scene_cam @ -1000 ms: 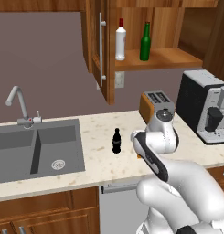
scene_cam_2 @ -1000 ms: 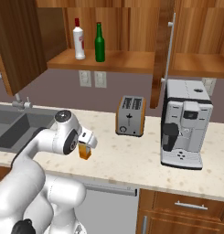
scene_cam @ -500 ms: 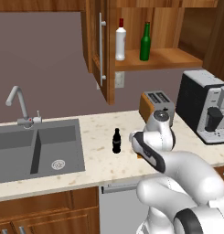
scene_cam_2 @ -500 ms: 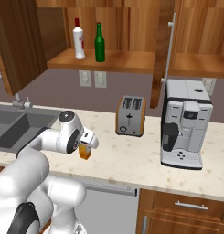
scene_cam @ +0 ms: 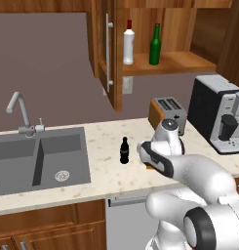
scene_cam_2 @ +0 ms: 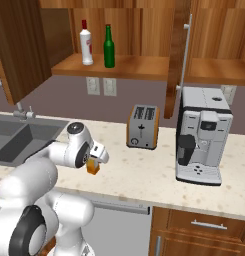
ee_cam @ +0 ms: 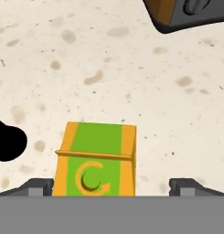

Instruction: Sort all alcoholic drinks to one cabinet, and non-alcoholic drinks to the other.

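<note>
Your end effector (ee_cam: pixel 111 189) hangs low over the counter (ee_cam: pixel 145 91) with its jaws spread wide, one dark fingertip (ee_cam: pixel 38 187) on each side of the juice carton (ee_cam: pixel 97 162). The carton stands upright between the fingertips in the hand view, orange-yellow with a green front panel, and neither fingertip touches it. In the right base view the carton (scene_cam_2: pixel 93 167) peeks out just below the white wrist; in the left base view only an orange sliver of it (scene_cam: pixel 150 167) shows under the arm.

In the hand view, the dark rounded shape at 9 o'clock from the carton may be the cola bottle, but you cannot tell for certain. At 1 o'clock, well apart, sits the corner of the toaster (ee_cam: pixel 186 11).

In the left base view the small black cola bottle (scene_cam: pixel 124 150) stands upright on the counter just beside the wrist, at 9 o'clock from it. The toaster (scene_cam: pixel 168 113) is at 1 o'clock, near the wall, and the coffee machine (scene_cam: pixel 219 112) stands at 3 o'clock from the toaster. The sink (scene_cam: pixel 23 161) lies at 9 o'clock from the cola bottle.

Up at 12 o'clock, the open cabinet shelf (scene_cam: pixel 174 62) carries the white bottle (scene_cam: pixel 129 43) with red cap and the green glass bottle (scene_cam: pixel 154 45), both upright, near each other but apart.
</note>
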